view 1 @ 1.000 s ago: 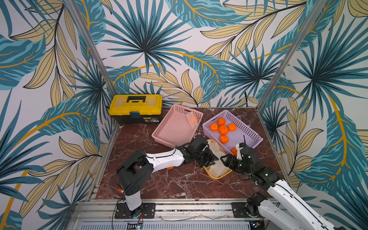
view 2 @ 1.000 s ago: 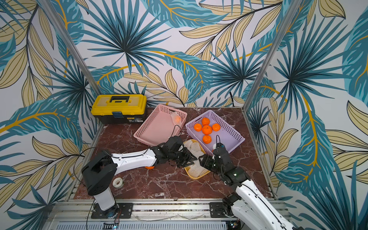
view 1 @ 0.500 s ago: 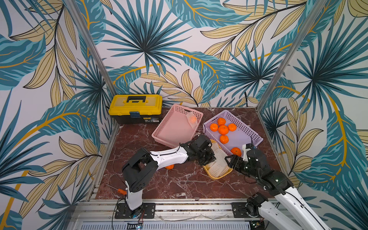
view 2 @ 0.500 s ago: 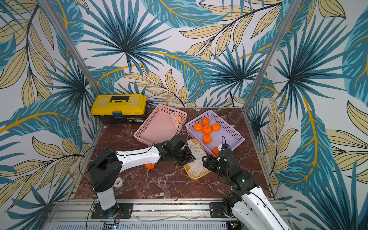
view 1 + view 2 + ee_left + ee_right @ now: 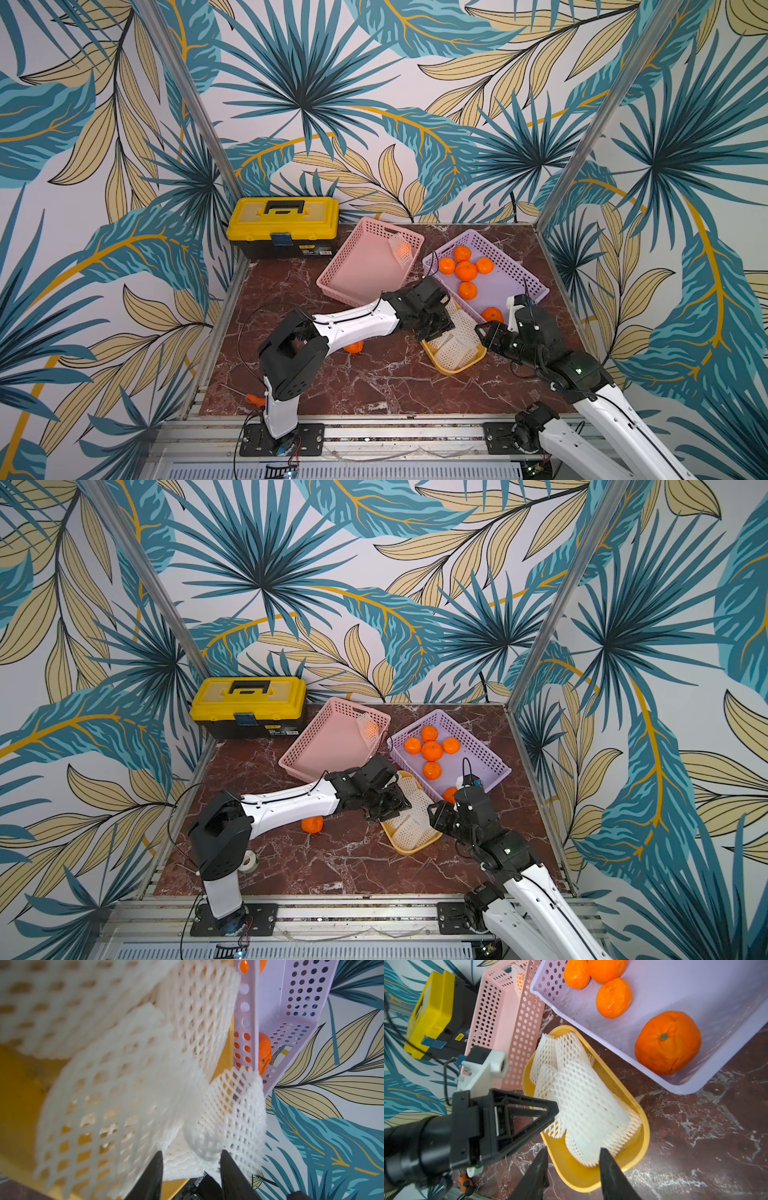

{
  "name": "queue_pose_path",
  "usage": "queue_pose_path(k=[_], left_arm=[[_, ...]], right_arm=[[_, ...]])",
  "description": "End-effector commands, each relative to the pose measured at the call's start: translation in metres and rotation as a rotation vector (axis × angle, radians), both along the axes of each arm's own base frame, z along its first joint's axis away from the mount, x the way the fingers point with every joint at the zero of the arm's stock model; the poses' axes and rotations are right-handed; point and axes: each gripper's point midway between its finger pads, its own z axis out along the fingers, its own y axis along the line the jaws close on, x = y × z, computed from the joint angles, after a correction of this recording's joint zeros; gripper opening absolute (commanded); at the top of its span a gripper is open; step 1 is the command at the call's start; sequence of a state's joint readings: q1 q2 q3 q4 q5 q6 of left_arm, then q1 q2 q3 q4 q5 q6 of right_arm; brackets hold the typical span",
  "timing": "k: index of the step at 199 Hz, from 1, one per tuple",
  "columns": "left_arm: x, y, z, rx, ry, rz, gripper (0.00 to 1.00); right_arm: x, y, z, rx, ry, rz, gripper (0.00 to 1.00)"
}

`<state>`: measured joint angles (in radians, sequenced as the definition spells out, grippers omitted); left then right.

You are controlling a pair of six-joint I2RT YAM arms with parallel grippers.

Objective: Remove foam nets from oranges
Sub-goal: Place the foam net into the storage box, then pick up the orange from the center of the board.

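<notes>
Foam nets (image 5: 581,1105) are white diamond-mesh, tray (image 5: 571,1174) yellow, basket (image 5: 695,991) lilac.

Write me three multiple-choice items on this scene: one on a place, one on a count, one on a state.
1. Where do the empty foam nets lie?
A) on the toolbox
B) in the yellow tray
C) on the bare table

2. How many oranges lie in the purple basket?
A) six
B) three
C) nine

3. The lone orange in the pink basket is:
A) bare
B) cut in half
C) wrapped in a net

Answers:
1 B: the white mesh sleeves are piled inside the tray.
2 A: six bare fruits can be counted there in both top views.
3 C: white mesh covers that fruit.
</notes>
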<state>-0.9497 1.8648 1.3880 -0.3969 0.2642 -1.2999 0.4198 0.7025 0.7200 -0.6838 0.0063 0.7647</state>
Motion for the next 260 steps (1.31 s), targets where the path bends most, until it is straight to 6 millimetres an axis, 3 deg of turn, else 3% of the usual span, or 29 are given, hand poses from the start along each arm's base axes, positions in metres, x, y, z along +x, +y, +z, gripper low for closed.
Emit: queue_pose_path(k=[1, 59, 117, 152, 180, 195, 213, 238, 260], left_arm=[[-0.006, 0.004, 0.0, 0.051, -0.034, -0.044, 0.54], [-0.015, 0.009, 0.023, 0.049, -0.105, -0.09, 0.71], [-0.017, 0.023, 0.069, 0.026, -0.237, -0.123, 0.89], [-0.015, 0.045, 0.1, 0.041, -0.326, -0.119, 0.96], [-0.007, 0.092, 0.126, 0.069, -0.416, -0.086, 1.0], [0.001, 0.134, 0.128, 0.112, -0.428, -0.016, 1.0], [0.007, 0.189, 0.134, 0.172, -0.471, 0.062, 1.0], [0.016, 0.266, 0.147, 0.288, -0.5, 0.183, 0.99], [0.018, 0.313, 0.156, 0.36, -0.513, 0.26, 0.99]], right_arm=[[0.015, 0.005, 0.01, 0.004, -0.026, 0.005, 0.35], [0.024, 0.0, 0.005, 0.028, -0.015, -0.036, 0.34], [0.026, -0.002, 0.0, 0.058, -0.017, -0.054, 0.35], [0.027, 0.002, 0.006, 0.089, -0.049, -0.046, 0.38], [0.033, 0.021, 0.035, 0.181, -0.142, 0.037, 0.47], [0.038, 0.041, 0.054, 0.201, -0.182, 0.117, 0.53], [0.038, 0.072, 0.065, 0.106, -0.208, 0.21, 0.58], [0.037, 0.137, 0.053, 0.022, -0.184, 0.359, 0.64], [0.035, 0.194, 0.029, -0.05, -0.16, 0.475, 0.69]])
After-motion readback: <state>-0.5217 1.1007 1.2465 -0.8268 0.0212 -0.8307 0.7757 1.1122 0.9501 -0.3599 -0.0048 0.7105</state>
